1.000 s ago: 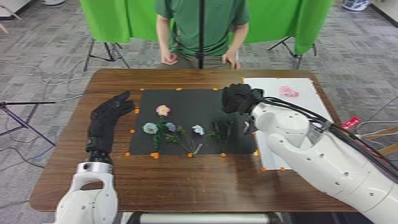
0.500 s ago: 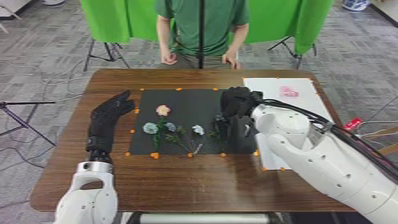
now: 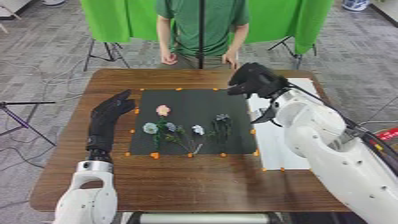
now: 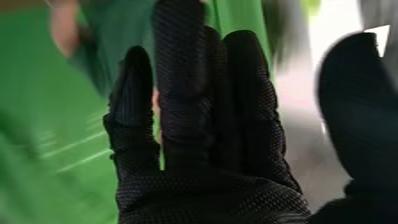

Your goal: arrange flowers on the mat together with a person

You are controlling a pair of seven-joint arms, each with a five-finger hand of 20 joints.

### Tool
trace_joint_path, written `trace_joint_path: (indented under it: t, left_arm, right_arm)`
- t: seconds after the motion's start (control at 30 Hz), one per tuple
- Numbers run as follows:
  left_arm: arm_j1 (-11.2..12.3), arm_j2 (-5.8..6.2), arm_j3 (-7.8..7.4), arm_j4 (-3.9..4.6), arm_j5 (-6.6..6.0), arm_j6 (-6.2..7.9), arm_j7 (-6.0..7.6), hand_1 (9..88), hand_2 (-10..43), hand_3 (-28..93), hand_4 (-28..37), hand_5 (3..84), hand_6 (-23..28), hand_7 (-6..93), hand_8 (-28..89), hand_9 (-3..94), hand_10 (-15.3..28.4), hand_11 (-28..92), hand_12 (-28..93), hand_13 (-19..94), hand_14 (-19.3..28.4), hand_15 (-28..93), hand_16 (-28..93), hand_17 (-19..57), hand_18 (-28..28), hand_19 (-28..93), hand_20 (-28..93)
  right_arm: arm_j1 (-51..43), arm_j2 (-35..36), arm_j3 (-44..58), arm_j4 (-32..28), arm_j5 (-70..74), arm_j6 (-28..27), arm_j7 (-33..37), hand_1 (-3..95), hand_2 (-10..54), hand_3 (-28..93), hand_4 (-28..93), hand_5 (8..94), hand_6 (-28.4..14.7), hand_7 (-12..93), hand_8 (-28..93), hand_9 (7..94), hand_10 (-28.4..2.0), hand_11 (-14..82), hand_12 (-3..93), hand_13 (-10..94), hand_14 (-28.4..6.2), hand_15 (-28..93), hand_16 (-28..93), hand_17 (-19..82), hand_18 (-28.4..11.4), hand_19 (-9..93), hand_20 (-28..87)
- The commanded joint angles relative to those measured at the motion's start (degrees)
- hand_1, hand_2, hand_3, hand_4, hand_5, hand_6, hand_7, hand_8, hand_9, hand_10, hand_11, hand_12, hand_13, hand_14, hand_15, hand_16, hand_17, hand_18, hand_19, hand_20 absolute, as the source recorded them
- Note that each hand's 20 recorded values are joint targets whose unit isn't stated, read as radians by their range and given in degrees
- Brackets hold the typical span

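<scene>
My right hand (image 3: 258, 81) is above the right edge of the black mat (image 3: 191, 107); in the right wrist view the hand (image 4: 213, 195) is open, its fingers straight and nothing held. On the mat lie a pink flower (image 3: 163, 110), a pale blue flower (image 3: 150, 128), a white-blue flower (image 3: 198, 130), small bluish blooms (image 3: 171, 127) and a dark grey-blue flower (image 3: 222, 118) at the right. Out left of the mat, over the table, my left hand (image 3: 112, 108) is open with nothing in it.
The white sheet (image 3: 282, 150) lies right of the mat, partly under my right arm. Orange marks (image 3: 155, 155) dot the edges of mat and sheet on the brown table (image 3: 178, 185). A dark vertical pole (image 3: 202, 30) stands beyond the far edge.
My right hand has moved almost straight up above the mat's right edge, and its fingers have straightened. The dark flower beneath it is uncovered on the mat. My left arm has stayed still.
</scene>
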Motion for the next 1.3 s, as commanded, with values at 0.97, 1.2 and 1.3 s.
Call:
trace_joint_path:
  t: [0.97,1.2,1.3]
  left_arm:
    - [1.38,-0.01,0.39,-0.04,0.01,-0.33,1.35,26.4,2.5,66,-18.7,49.1,3.6,12.1,-5,47.2,13.4,20,16,38,18.0,24,3,5.7,13.7,14,21]
    - [1.15,-0.52,0.33,0.11,0.24,-0.99,1.04,26.4,2.4,66,-18.7,49.1,3.6,12.1,-5,47.2,13.4,20,16,38,17.9,24,3,5.6,13.8,14,21]
    - [0.91,-0.69,0.43,0.23,0.37,-1.29,0.85,26.4,2.5,66,-18.7,49.1,3.6,12.1,-5,47.2,13.4,20,16,38,18.1,24,3,5.9,13.8,15,21]
  right_arm:
    - [-41.3,-30.37,26.06,-6.33,53.37,2.77,-28.83,5.4,4.7,76,-17,44.6,0.3,7,-7,43.6,-13.8,5.1,12.6,30,-11.5,9,15,19,-14.9,2,28]
    - [-41.22,-30.32,25.94,-6.27,53.62,2.96,-28.52,5.4,4.9,76,-17,45.0,0.3,7,-7,44.0,-13.9,5.2,12.7,31,-11.6,9,15,19,-14.9,2,28]
    - [-41.12,-30.23,25.77,-6.11,53.74,2.98,-28.32,5.4,4.9,76,-17,45.2,0.4,8,-7,44.1,-13.8,5.3,12.8,31,-11.8,10,15,19,-15.0,2,28]
